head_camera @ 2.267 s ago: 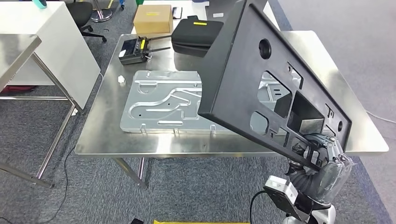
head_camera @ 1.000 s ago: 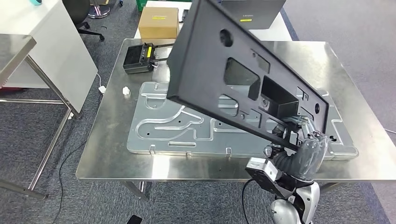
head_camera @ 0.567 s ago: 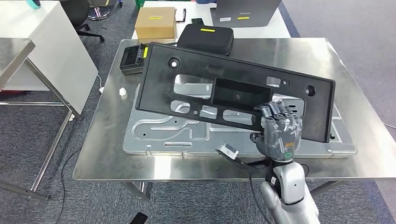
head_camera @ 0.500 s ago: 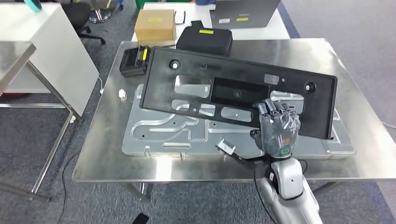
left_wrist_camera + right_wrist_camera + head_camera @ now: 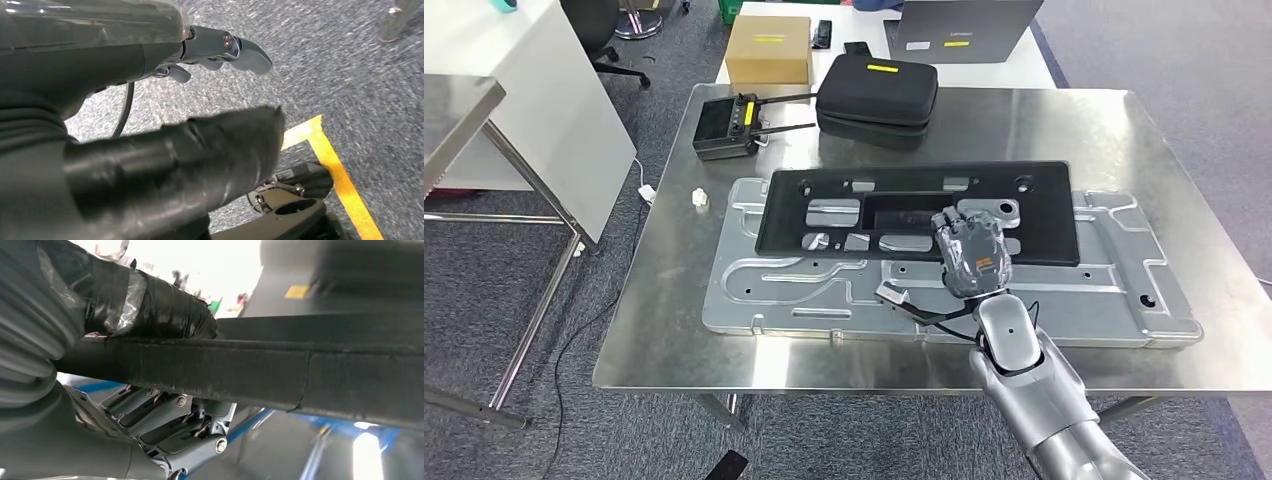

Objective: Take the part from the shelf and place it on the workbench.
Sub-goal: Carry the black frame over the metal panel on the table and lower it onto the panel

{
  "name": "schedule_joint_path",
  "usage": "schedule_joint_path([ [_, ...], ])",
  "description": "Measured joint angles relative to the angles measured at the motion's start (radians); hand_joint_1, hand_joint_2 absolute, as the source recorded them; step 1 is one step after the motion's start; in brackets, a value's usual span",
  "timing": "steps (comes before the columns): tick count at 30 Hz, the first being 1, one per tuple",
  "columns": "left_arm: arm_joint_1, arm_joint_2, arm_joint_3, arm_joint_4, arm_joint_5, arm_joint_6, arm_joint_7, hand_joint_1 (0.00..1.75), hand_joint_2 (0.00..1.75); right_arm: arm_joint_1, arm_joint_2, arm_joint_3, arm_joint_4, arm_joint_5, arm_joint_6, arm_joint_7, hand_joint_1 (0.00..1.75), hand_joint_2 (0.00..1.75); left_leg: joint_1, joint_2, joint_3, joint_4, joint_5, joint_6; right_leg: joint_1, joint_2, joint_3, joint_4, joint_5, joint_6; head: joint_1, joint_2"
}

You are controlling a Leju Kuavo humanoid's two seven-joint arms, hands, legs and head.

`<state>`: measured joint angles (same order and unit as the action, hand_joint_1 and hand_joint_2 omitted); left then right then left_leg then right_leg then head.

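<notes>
Black part was held above the silver stamped panel atop the desk, long side running across. Right hand sat at the part's near long edge, right of its middle, fingers over the top face; right wrist view showed the thumb above the edge of the part and the fingers beneath, so gripping it. Left hand hung over grey carpet beside a yellow floor line, fingers seemingly curled around nothing, though too close and blurred to be sure. Beyond the part's far edge, apart from it, sat a black zip case and a black controller. Small white scrap lay near the panel's left corner. Bare desk showed along the left and right sides and the far right corner; a thin strip only at the near edge in front of the panel.
</notes>
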<state>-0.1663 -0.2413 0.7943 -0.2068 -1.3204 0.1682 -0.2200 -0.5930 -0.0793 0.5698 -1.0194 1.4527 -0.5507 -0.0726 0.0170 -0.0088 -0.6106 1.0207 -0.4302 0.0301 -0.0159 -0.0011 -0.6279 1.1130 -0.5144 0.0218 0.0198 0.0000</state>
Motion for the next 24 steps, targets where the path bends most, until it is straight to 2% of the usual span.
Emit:
schedule_joint_path([
  [2, -0.001, 0.0, -0.007, 0.0, 0.0, -0.001, -0.002, 0.0, 0.0, -0.007, 0.003, 0.011, 0.059, -0.042, 0.019, -0.029, 1.69, 1.75, -0.002, 0.0, 0.0, 0.0, -0.001, 0.005, 0.0, 0.0, -0.063, 0.128, -0.054, 0.004, 0.0, 0.0],
  [3, -0.001, -0.001, -0.009, 0.0, 0.0, -0.001, -0.002, 0.0, 0.0, -0.008, 0.004, 0.016, 0.087, -0.059, 0.029, -0.037, 1.68, 1.75, -0.003, 0.0, 0.0, 0.0, -0.002, 0.006, 0.0, 0.0, -0.091, 0.177, -0.066, 0.005, 0.0, 0.0],
  [4, -0.001, -0.001, -0.01, 0.0, 0.0, -0.002, -0.002, 0.0, 0.0, -0.008, 0.006, 0.02, 0.114, -0.076, 0.039, -0.044, 1.68, 1.75, -0.004, -0.001, 0.001, 0.001, -0.003, 0.007, 0.0, 0.0, -0.104, 0.195, -0.06, 0.004, 0.0, 0.0],
  [5, 0.0, -0.001, -0.011, 0.0, 0.0, -0.002, -0.002, 0.0, 0.0, -0.01, 0.008, 0.023, 0.136, -0.093, 0.049, -0.051, 1.68, 1.75, -0.005, -0.001, 0.004, 0.001, -0.005, 0.007, 0.0, 0.0, -0.099, 0.174, -0.035, 0.002, 0.0, 0.0],
  [7, 0.0, -0.002, -0.015, 0.0, 0.0, -0.001, -0.002, 0.0, 0.0, -0.016, 0.011, 0.026, 0.173, -0.124, 0.063, -0.062, 1.69, 1.75, -0.006, -0.003, 0.01, 0.001, -0.009, 0.005, 0.003, 0.0, -0.042, 0.046, 0.037, -0.009, 0.0, 0.0],
  [8, -0.001, -0.002, -0.018, 0.0, 0.0, -0.001, -0.001, 0.0, 0.0, -0.019, 0.012, 0.027, 0.188, -0.136, 0.065, -0.068, 1.67, 1.75, -0.008, -0.003, 0.011, 0.002, -0.011, 0.002, 0.006, 0.0, -0.014, -0.017, 0.06, -0.014, 0.0, 0.0],
  [9, -0.001, -0.003, -0.021, 0.0, 0.0, -0.001, -0.001, 0.0, 0.0, -0.022, 0.013, 0.027, 0.2, -0.146, 0.066, -0.072, 1.64, 1.75, -0.009, -0.003, 0.011, 0.002, -0.012, -0.001, 0.009, 0.001, 0.006, -0.058, 0.071, -0.019, 0.0, 0.0],
  [10, -0.002, -0.004, -0.023, 0.0, 0.0, -0.001, -0.001, 0.0, 0.0, -0.024, 0.014, 0.028, 0.211, -0.155, 0.065, -0.076, 1.6, 1.75, -0.01, -0.003, 0.011, 0.001, -0.012, -0.006, 0.012, 0.001, 0.014, -0.076, 0.07, -0.022, 0.0, 0.0],
  [12, -0.002, -0.005, -0.026, 0.0, 0.001, -0.001, 0.0, 0.0, 0.0, -0.025, 0.016, 0.028, 0.225, -0.174, 0.06, -0.083, 0.86, 1.75, -0.012, -0.002, 0.014, -0.003, -0.012, -0.016, 0.012, 0.003, 0.017, -0.083, 0.071, -0.027, -0.001, 0.0],
  [14, -0.002, -0.004, -0.028, 0.0, 0.002, 0.0, 0.001, 0.0, 0.0, -0.026, 0.019, 0.028, 0.233, -0.194, 0.055, -0.09, 0.08, 1.75, -0.013, 0.0, 0.007, 0.019, -0.032, -0.025, 0.006, 0.001, 0.026, -0.095, 0.075, -0.038, -0.002, 0.0],
  [15, -0.002, -0.004, -0.028, 0.0, 0.003, 0.001, 0.001, 0.0, 0.0, -0.025, 0.021, 0.028, 0.235, -0.202, 0.051, -0.092, 0.0, 1.75, -0.012, 0.001, -0.01, 0.059, -0.056, -0.029, 0.002, -0.001, 0.031, -0.1, 0.076, -0.043, -0.002, 0.0],
  [17, -0.001, -0.004, -0.028, 0.0, 0.004, 0.001, 0.002, 0.0, 0.0, -0.02, 0.022, 0.027, 0.24, -0.213, 0.04, -0.093, 0.0, 0.87, -0.007, 0.002, -0.07, 0.188, -0.12, -0.036, 0.002, -0.005, 0.034, -0.102, 0.077, -0.049, -0.004, 0.0],
  [18, 0.001, -0.004, -0.028, 0.0, 0.005, 0.001, 0.003, 0.0, 0.0, -0.015, 0.022, 0.027, 0.241, -0.217, 0.03, -0.092, 0.0, 0.44, -0.005, 0.002, -0.098, 0.246, -0.141, -0.039, 0.003, -0.005, 0.033, -0.101, 0.076, -0.05, -0.004, 0.0],
  [19, 0.003, -0.004, -0.029, 0.0, 0.007, 0.002, 0.003, 0.0, 0.0, -0.009, 0.023, 0.027, 0.241, -0.219, 0.018, -0.09, 0.0, 0.0, -0.004, 0.002, -0.113, 0.275, -0.144, -0.042, 0.002, -0.005, 0.033, -0.1, 0.075, -0.05, -0.004, 0.0],
  [20, 0.004, -0.004, -0.029, 0.0, 0.009, 0.002, 0.003, 0.0, 0.0, -0.004, 0.023, 0.026, 0.239, -0.22, 0.003, -0.087, 0.0, 0.0, -0.002, 0.003, -0.108, 0.265, -0.127, -0.044, 0.002, -0.004, 0.033, -0.098, 0.074, -0.048, -0.004, 0.0],
  [21, 0.005, -0.003, -0.029, 0.0, 0.011, 0.003, 0.003, 0.0, 0.0, 0.001, 0.023, 0.025, 0.234, -0.219, -0.013, -0.084, 0.0, 0.0, 0.0, 0.003, -0.084, 0.217, -0.094, -0.044, 0.001, -0.002, 0.033, -0.095, 0.072, -0.046, -0.004, 0.0],
  [22, 0.004, -0.003, -0.03, 0.0, 0.012, 0.004, 0.003, 0.0, 0.0, 0.006, 0.023, 0.023, 0.226, -0.217, -0.03, -0.082, 0.0, 0.0, 0.003, 0.003, -0.05, 0.145, -0.061, -0.044, 0.0, -0.001, 0.033, -0.09, 0.069, -0.042, -0.004, 0.0],
  [24, 0.002, -0.003, -0.033, 0.0, 0.014, 0.004, 0.003, 0.0, 0.0, 0.016, 0.023, 0.017, 0.199, -0.211, -0.061, -0.083, 0.0, 0.0, 0.002, 0.003, 0.004, 0.035, -0.024, -0.039, 0.003, 0.002, 0.029, -0.079, 0.063, -0.031, -0.003, 0.0],
])
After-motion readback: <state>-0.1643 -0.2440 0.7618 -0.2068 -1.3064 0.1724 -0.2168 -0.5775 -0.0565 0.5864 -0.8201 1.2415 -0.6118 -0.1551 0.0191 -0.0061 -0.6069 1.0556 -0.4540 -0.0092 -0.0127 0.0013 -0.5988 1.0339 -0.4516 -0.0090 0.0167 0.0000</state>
